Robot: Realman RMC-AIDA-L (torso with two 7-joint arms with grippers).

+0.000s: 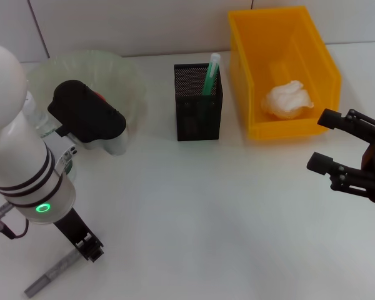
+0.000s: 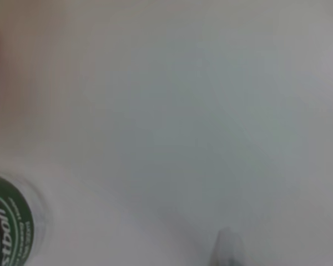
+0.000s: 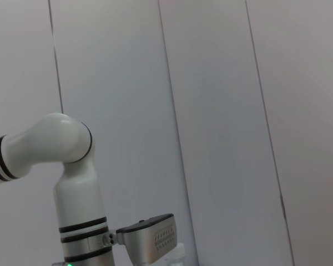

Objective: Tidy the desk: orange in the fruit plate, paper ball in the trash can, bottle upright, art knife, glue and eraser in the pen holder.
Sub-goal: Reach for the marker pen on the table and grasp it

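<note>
**Paper ball binned, knife on the table**

The paper ball (image 1: 288, 100) lies in the yellow bin (image 1: 281, 31). The right gripper (image 1: 328, 145) hovers beside it, fingers apart. The art knife (image 1: 50, 274) lies on the table (image 1: 206, 212) under the left arm, whose gripper is low at the knife.

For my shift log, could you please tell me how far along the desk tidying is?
Done: paper ball lies in the yellow trash can; a green stick stands in the pen holder. In hand: left end effector is closed on the art knife. Left: the knife; the eraser is unseen. Right end effector idles open near the can.
</note>
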